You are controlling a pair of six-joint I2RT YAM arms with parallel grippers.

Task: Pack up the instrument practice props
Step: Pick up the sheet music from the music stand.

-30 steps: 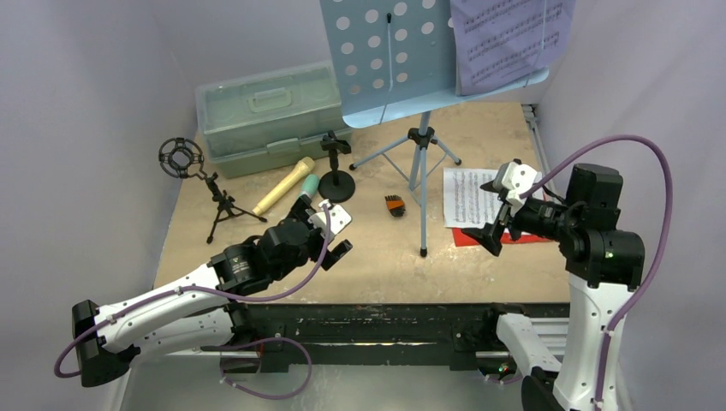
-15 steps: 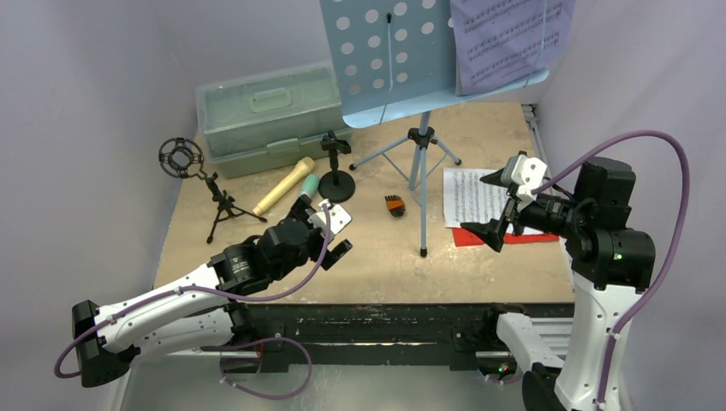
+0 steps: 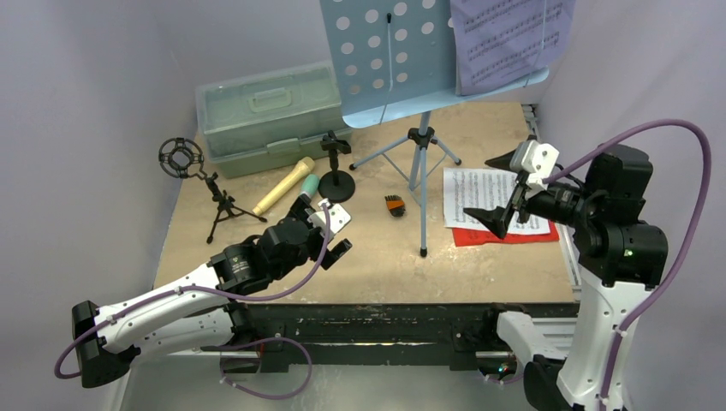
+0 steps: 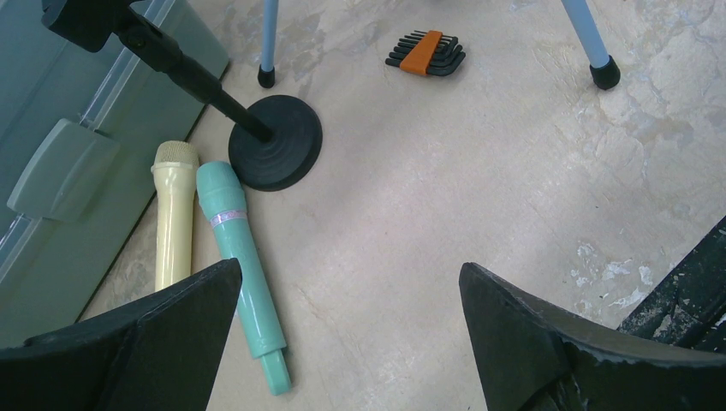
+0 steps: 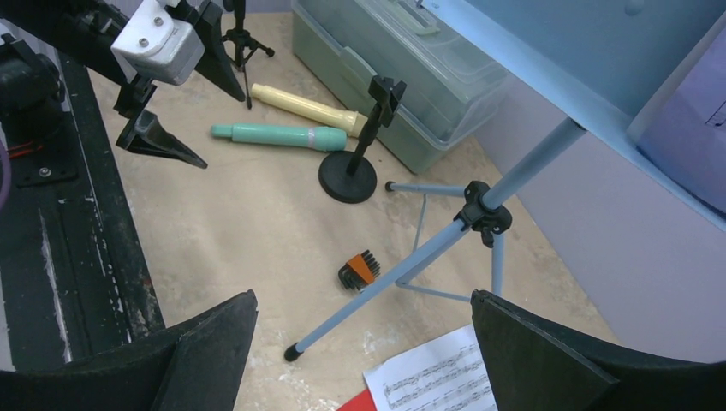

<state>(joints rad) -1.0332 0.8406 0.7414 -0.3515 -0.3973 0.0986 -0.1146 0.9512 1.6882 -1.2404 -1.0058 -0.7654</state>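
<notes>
Your left gripper [image 4: 347,274] is hovering spread wide and empty, left of the music stand [image 3: 398,60], above the teal microphone [image 4: 244,274] and tan microphone [image 4: 174,214], holding still. Your right gripper [image 3: 488,190], also spread and empty, is hanging right of the stand, over the white sheet [image 3: 479,193].

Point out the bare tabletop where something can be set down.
Bare: the near-centre strip between the left tool, the orange-and-black hex key set and the near leg of the light-blue music stand. Crowded: back left, around the pale green plastic case, tan microphone and black round-base holder.
</notes>
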